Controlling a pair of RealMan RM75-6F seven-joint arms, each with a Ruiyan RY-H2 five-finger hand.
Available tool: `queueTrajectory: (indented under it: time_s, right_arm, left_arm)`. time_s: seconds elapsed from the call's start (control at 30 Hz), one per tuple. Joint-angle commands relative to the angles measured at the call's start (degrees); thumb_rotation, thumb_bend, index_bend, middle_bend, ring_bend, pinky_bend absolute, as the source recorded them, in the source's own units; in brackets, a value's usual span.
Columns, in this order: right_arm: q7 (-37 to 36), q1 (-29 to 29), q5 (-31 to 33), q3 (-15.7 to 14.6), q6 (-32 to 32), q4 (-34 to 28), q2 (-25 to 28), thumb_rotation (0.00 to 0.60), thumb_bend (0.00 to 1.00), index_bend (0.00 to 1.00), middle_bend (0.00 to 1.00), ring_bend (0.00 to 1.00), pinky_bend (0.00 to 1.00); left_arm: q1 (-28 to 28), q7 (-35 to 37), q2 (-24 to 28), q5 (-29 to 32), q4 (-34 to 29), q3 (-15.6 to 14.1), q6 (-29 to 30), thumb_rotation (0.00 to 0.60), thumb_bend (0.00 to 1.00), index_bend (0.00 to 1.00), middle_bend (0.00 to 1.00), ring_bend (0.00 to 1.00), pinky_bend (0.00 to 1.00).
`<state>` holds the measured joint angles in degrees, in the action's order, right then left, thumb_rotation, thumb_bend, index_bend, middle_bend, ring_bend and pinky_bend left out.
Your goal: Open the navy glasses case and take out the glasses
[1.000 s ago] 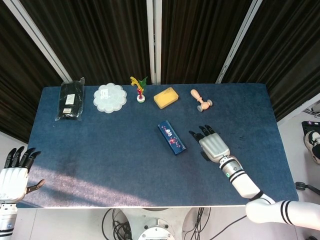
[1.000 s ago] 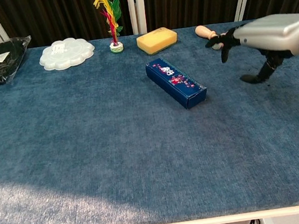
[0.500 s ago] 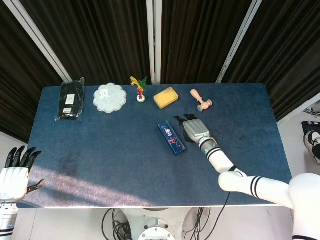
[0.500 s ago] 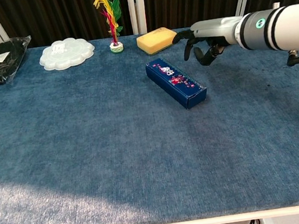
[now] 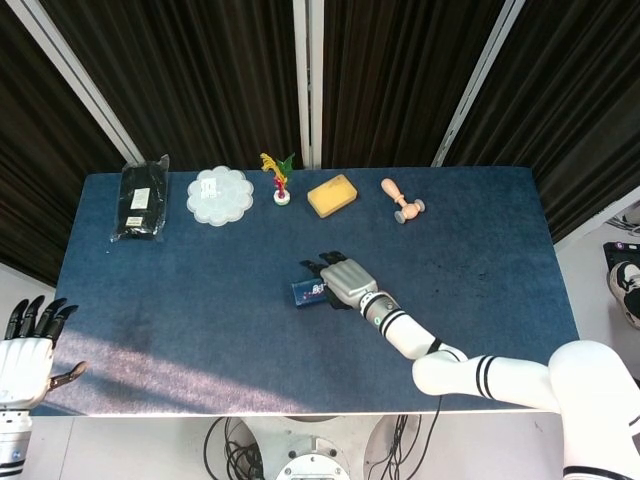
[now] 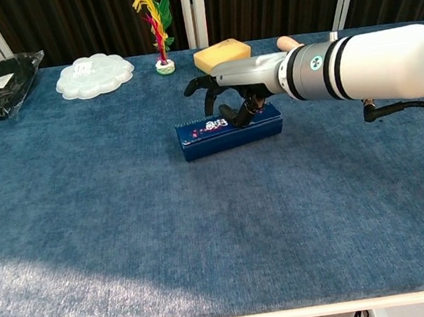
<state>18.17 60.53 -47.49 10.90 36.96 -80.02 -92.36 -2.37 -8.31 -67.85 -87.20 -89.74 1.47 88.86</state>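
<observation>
The navy glasses case (image 6: 228,135) lies closed near the table's middle, its long side roughly level across the chest view. In the head view only its left end (image 5: 304,292) shows from under my right hand (image 5: 340,280). That right hand (image 6: 229,97) arches over the case's top, fingers reaching past its far edge and thumb on the lid, gripping it. My left hand (image 5: 28,352) hangs off the table's near left corner with fingers spread and nothing in it. No glasses are visible.
Along the far edge stand a black pouch (image 5: 140,200), a white scalloped plate (image 5: 221,195), a feather shuttlecock (image 5: 279,180), a yellow sponge (image 5: 331,194) and a wooden stamp (image 5: 402,200). The blue cloth (image 6: 205,229) covers the table.
My right hand swept left from the table's right side onto the case. The case has turned from a diagonal to nearly level and shifted left. The left hand stayed put.
</observation>
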Motion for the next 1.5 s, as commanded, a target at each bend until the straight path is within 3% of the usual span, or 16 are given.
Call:
queueTrajectory:
  time_s: [0.03, 0.17, 0.5, 1.07, 1.23, 1.5]
  right_arm:
    - [3.6, -1.8, -5.6, -2.5, 8.0, -2.1, -0.9, 0.600, 0.20, 0.00, 0.23, 0.00, 0.00]
    - [10.3, -3.0, -8.1, -4.7, 14.3, -1.9, -1.4, 0.600, 0.17, 0.00, 0.21, 0.00, 0.00]
    - [18.9, -0.9, -3.7, -5.0, 12.3, 0.0, -2.4, 0.600, 0.28, 0.10, 0.22, 0.00, 0.00]
    - [20.7, -0.2, -0.5, -4.6, 11.1, 0.5, -3.2, 0.600, 0.35, 0.16, 0.23, 0.00, 0.00]
    - [20.6, -0.2, -0.4, -4.5, 11.2, 1.0, -3.7, 0.600, 0.38, 0.22, 0.24, 0.01, 0.00]
    - [21.7, -0.5, 0.6, -4.7, 12.0, 0.6, -3.1, 0.600, 0.55, 0.36, 0.25, 0.02, 0.00]
  left_arm:
    - [0.2, 0.5, -0.2, 0.1, 0.4, -0.1, 0.1, 0.600, 0.00, 0.21, 0.12, 0.00, 0.00]
    - [0.3, 1.3, -0.4, 0.1, 1.0, -0.2, 0.1, 0.600, 0.00, 0.21, 0.12, 0.00, 0.00]
    - [0.2, 1.9, -0.7, -0.1, 1.7, -0.1, -0.1, 0.600, 0.00, 0.21, 0.12, 0.00, 0.00]
    - [0.4, 1.8, -0.4, -0.1, 1.6, -0.1, 0.2, 0.600, 0.00, 0.21, 0.12, 0.00, 0.00]
    - [0.7, 1.9, -0.4, -0.1, 1.6, -0.1, 0.5, 0.600, 0.00, 0.21, 0.12, 0.00, 0.00]
    - [0.7, 2.3, -0.5, -0.3, 2.0, 0.0, 0.5, 0.600, 0.00, 0.20, 0.12, 0.00, 0.00]
